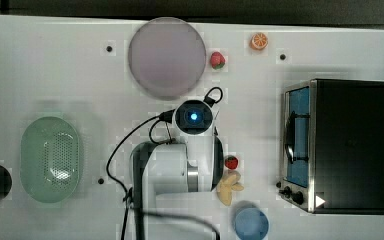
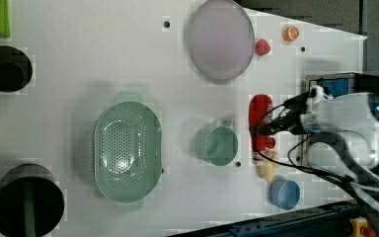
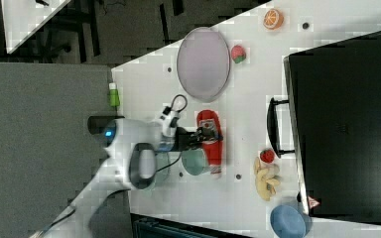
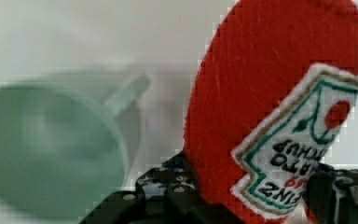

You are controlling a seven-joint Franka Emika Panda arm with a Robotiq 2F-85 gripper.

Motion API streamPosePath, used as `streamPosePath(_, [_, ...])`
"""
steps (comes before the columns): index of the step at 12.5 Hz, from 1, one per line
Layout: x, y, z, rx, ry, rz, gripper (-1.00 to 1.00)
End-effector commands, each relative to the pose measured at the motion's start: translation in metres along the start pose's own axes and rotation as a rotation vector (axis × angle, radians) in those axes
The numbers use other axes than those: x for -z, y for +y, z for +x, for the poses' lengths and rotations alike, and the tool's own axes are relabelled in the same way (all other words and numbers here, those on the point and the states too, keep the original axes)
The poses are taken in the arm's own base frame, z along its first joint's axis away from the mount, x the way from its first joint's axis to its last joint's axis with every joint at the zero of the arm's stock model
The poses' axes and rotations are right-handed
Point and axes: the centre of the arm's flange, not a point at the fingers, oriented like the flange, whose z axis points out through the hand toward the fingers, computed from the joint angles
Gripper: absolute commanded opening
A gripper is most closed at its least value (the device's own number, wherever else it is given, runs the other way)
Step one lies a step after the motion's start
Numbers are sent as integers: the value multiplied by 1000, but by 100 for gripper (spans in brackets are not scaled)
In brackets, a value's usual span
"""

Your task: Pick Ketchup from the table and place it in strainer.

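so the gripper [image 4: 242, 205] has its jaws clamped on the ketchup [image 4: 270, 93], one dark finger [image 4: 158, 191] on each side of the red body near the label; in the right view the ketchup [image 3: 211, 136] is lengthwise beside the green cup [image 3: 194, 162], between it and the toaster oven [image 3: 345, 119]; in the left view the bottle [image 2: 260, 118] sits just right of the cup [image 2: 217, 144], and the strainer [image 2: 127, 150] is well apart, further to the left view's left on the white surface [image 2: 103, 59]; the lilac plate [image 2: 220, 39] is off near the far edge; the bottle's lifted
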Motion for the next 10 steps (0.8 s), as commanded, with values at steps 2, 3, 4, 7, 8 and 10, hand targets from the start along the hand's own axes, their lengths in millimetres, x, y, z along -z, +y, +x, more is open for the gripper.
streamPosePath(2, [140, -31, -1, -7, 96, -68, 22])
streamPosePath(3, [158, -46, -5, -36, 85, -71, 22])
streamPosePath(4, [171, -63, -7, -71, 76, -71, 22])
streamPosePath(7, [191, -132, -1, -136, 98, -25, 22])
streamPosePath(8, [191, -158, 1, -169, 99, -8, 22])
streamPosePath(10, [182, -207, 5, -249, 91, 1, 22])
